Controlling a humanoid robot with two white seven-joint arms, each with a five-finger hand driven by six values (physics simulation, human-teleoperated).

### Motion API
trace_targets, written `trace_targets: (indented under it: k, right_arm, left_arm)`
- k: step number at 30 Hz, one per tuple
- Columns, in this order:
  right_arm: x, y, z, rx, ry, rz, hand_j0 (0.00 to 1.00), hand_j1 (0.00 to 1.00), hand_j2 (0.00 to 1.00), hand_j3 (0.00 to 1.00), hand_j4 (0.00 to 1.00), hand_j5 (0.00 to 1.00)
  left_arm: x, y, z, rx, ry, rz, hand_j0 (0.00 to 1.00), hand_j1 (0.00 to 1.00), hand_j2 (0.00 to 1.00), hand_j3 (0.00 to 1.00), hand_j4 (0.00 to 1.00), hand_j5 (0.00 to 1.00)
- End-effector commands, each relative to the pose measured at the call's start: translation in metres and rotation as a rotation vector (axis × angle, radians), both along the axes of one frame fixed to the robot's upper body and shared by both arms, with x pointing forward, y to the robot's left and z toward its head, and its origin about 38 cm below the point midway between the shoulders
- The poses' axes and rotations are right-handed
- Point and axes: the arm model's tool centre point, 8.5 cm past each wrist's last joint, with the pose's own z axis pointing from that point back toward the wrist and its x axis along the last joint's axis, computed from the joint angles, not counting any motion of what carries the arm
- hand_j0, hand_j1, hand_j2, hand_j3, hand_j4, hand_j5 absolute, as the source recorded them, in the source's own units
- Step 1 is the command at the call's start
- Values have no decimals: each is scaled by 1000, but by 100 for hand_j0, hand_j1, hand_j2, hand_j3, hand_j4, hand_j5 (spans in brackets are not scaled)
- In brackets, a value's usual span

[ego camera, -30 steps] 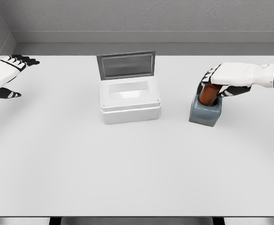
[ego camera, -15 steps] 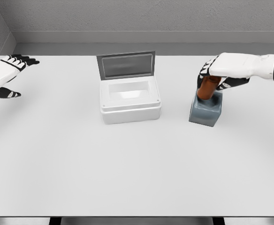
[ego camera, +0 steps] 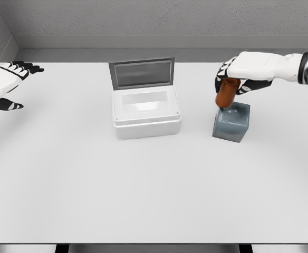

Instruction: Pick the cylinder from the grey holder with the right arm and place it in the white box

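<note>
White table (ego camera: 143, 184): open white box (ego camera: 146, 113) beside grey holder (ego camera: 231, 122).

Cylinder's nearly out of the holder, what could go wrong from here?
1. The right hand grips only the top of the brown cylinder, which hangs tilted; it may slip or swing.
2. Its lower end sits just above the grey holder rim and could snag.
3. The white box has a raised lid, a possible collision.

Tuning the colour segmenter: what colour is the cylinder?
Reddish brown cylinder, clearest in the head view, held by the right hand.
</note>
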Motion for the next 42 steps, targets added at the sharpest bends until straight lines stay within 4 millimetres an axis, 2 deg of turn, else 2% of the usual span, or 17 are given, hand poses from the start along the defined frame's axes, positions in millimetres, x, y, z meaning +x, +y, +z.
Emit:
trace_targets:
  k: [1,7,10,11,12,16,23,42]
  right_arm:
    - [1,2,1,8,0,1,48,48,48,48,48,48]
    - [5,16,7,27,-14,22,47,47,47,47,47,47]
    - [6,22,8,36,-14,24,47,47,47,47,47,47]
    - [7,23,8,38,-15,25,47,47,47,47,47,47]
    - [7,23,9,38,-18,26,47,47,47,47,47,47]
    - [13,28,9,52,-14,23,47,47,47,47,47,47]
    - [19,40,9,71,-11,32,46,46,46,46,46,46]
    - [22,82,16,114,-22,104,45,45,45,45,45,45]
  left_arm:
    - [0,1,0,-6,-1,2,100,100,100,100,100,100]
    - [-2,-1,-1,-12,1,-4,100,100,100,100,100,100]
    - [-5,-3,11,8,-20,-28,100,100,100,100,100,100]
    - [-13,-2,9,22,-9,-37,100,100,100,100,100,100]
    - [-16,-4,14,33,-18,-57,100,100,100,100,100,100]
    - [-28,-1,7,52,9,-67,100,100,100,100,100,100]
    - [-43,8,-17,69,78,-55,100,100,100,100,100,100]
    - [-44,18,-23,71,97,-22,100,100,100,100,100,100]
